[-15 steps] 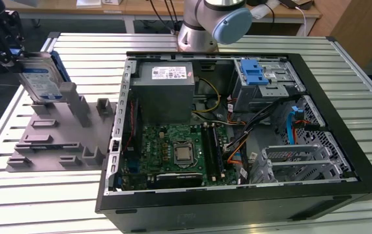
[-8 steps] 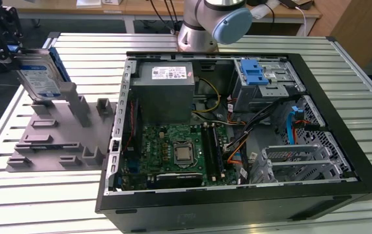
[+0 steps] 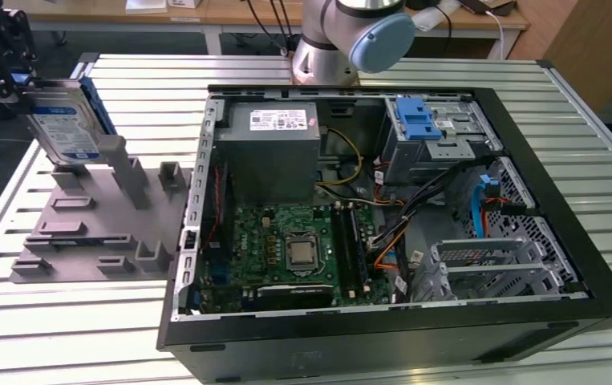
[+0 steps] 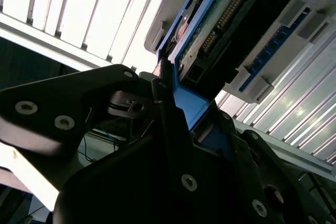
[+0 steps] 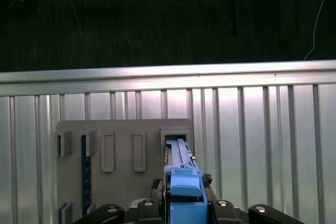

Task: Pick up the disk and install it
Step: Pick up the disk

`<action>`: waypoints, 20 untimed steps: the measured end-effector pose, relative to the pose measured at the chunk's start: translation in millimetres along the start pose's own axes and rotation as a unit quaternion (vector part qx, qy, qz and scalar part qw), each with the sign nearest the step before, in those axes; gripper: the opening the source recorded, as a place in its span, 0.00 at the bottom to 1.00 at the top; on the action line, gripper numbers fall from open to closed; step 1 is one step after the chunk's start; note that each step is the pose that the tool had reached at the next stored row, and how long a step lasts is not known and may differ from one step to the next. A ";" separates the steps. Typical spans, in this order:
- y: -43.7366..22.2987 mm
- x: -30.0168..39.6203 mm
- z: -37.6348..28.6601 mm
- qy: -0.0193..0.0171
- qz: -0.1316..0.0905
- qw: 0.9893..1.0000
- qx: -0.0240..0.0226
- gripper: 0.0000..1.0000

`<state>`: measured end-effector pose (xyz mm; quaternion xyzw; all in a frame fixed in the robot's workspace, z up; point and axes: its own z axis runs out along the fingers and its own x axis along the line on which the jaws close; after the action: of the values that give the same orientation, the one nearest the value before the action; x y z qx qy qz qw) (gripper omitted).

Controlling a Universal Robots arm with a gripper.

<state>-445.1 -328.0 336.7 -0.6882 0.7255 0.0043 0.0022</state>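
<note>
Gripper [image 3: 19, 80] was clenched on the blue end tab [image 5: 186, 192] of the disk [image 3: 65, 128], which stood upright at the grey fixture [image 3: 81, 233], toward the exterior view's left of the open computer case [image 3: 391, 341].

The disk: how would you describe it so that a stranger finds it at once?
Find the open computer case on the slatted table; on the exterior view's left of it lies a grey holder plate. At its far end the disk stands on edge, held by the black tool. Unlike the grey posts beside it, it is silver metal with a white-and-blue label and a blue rail.
</note>
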 end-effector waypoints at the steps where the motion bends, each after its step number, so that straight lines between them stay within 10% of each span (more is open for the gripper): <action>1: 0.0 0.0 -0.1 0.000 0.000 1.000 0.000 0.36; 20: 0.0 -0.1 -7.2 0.000 0.000 1.000 0.000 0.36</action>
<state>-445.1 -328.0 343.9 -0.6882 0.7255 0.0043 0.0022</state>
